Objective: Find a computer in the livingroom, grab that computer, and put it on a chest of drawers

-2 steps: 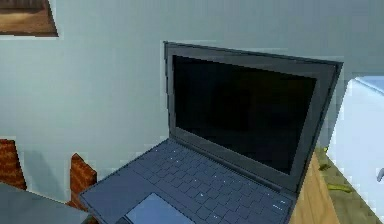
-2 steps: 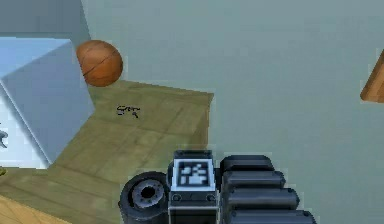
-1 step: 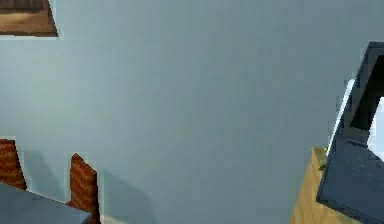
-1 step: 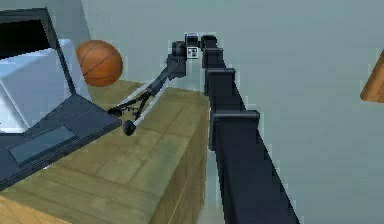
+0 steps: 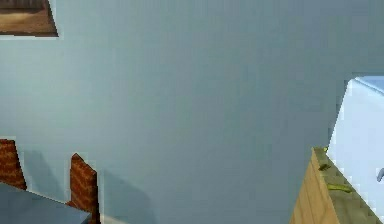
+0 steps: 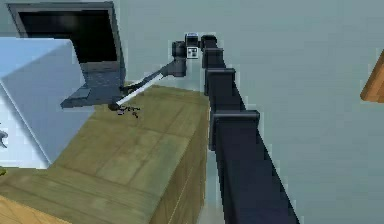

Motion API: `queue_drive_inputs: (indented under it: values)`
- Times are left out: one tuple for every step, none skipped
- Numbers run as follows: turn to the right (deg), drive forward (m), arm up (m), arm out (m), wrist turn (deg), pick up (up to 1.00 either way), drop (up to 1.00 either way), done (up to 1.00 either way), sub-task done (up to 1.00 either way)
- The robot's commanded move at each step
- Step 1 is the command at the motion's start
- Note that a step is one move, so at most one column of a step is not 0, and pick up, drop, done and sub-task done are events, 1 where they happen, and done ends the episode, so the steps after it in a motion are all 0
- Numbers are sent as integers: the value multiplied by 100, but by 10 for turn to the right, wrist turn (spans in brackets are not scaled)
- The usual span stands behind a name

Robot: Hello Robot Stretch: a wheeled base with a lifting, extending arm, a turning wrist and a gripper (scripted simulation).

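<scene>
An open laptop (image 6: pixel 88 60) with a dark screen and grey base is at the far end of a wooden chest top (image 6: pixel 140 150) in the arm side view. The dark arm (image 6: pixel 235 130) rises from the bottom edge, and the gripper (image 6: pixel 124 100) reaches left with its thin fingers (image 6: pixel 150 80) ending at the laptop's base, by the top's far edge. I cannot tell whether the gripper holds anything. The same wooden top (image 5: pixel 318 200) shows at the forward view's right edge.
A big white box (image 6: pixel 35 100) stands on the wooden top left of the laptop and shows again as the white box (image 5: pixel 362 130) ahead. A blue-grey wall (image 5: pixel 200 100) is close in front. Two brown chair backs (image 5: pixel 82 182) and a dark table (image 5: pixel 35 208) sit low left. A framed picture (image 5: pixel 25 18) hangs top left.
</scene>
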Motion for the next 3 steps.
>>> queue_drive_inputs:
  values:
    - [0, 0, -12, 0, 0, 0, 0, 0, 0]
    - [0, 0, 0, 0, 0, 0, 100, 0, 0]
    - [0, 0, 10, 0, 0, 0, 0, 0, 0]
